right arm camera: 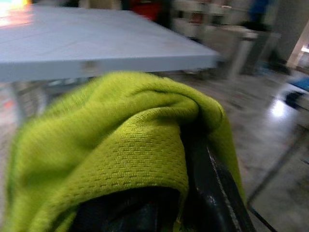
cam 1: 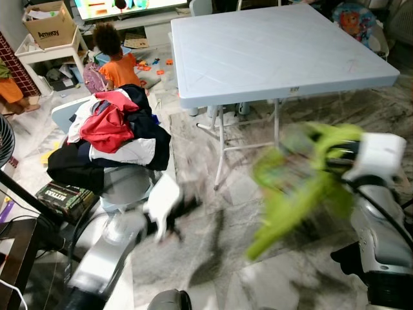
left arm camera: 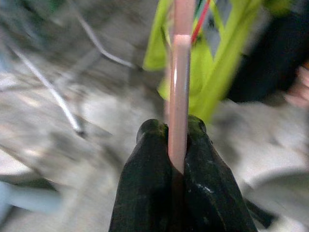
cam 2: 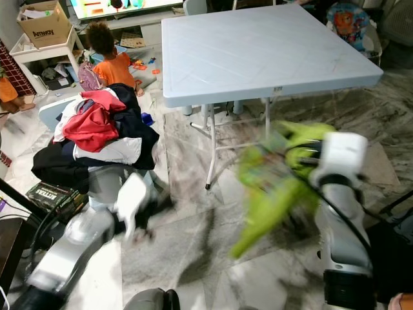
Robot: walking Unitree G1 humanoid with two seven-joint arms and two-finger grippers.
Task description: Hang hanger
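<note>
left eye view: the right end effector [cam 1: 356,148] sits at right of centre, wrapped in a lime-green garment [cam 1: 290,194] that trails down toward the marble floor [cam 1: 213,258]; blur hides how far its fingers are parted. the left end effector [cam 1: 184,206], lower left of centre, is smeared by motion. a pale blue tabletop [cam 1: 277,45] fills the upper right, and a clothes pile [cam 1: 116,135] lies at left.

left wrist view: the left end effector [left arm camera: 178,145] is pinched tight on a pink hanger [left arm camera: 179,87], with the green garment just beyond it.

right wrist view: green fabric drapes over the black fingers [right arm camera: 212,188].

judging by this, the hanger and garment are being brought together; next calls for threading the hanger into the neck, then finding a rail.

legible writing: "amway" on a cardboard box [cam 1: 51,26], upper left.
</note>
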